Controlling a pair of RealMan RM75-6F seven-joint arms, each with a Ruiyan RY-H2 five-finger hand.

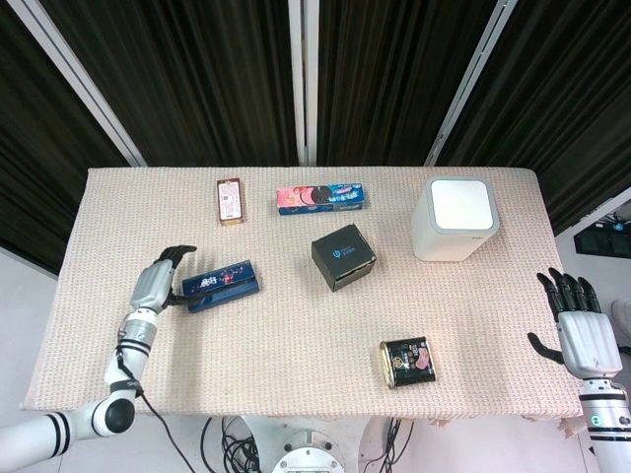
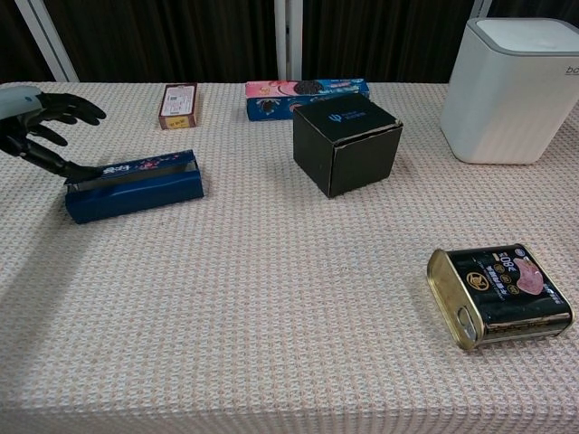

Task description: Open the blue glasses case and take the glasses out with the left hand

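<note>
Opening is the step in hand: left hand (image 2: 41, 122), fingers spread and empty, touches the left end of the blue glasses case (image 2: 134, 184) on the worktop's left side, and must next lift its lid.

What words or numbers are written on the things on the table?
White bin: "bo" at its right edge, cut off.
Tin: print too small to read.
Black box: blue logo, text too small.
Blue case, cookie box, small brown box: print blurred, unreadable.
</note>
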